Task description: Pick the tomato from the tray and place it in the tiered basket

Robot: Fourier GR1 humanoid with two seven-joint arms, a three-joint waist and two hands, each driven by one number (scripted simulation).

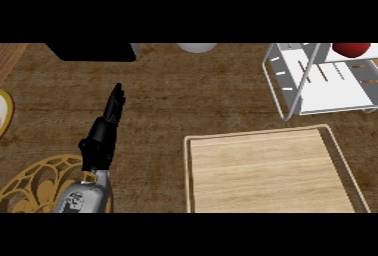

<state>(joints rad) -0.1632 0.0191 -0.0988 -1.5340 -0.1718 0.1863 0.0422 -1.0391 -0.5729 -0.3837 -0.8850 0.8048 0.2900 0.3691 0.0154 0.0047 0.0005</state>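
Note:
The red tomato (351, 49) lies in the top tier of the white tiered basket (289, 85) at the upper right, partly cut off by the view's upper edge. The wooden tray (266, 170) at the lower right holds nothing. My left hand (103, 135) rises at the left of the counter with its fingers straight and pointing away, holding nothing. It stands well left of the tray. My right hand does not show.
A black box (92, 51) sits at the back left and a white round object (197, 47) at the back centre. A gold patterned trivet (37, 185) lies at the lower left. A plate's rim (6, 112) shows at the left edge.

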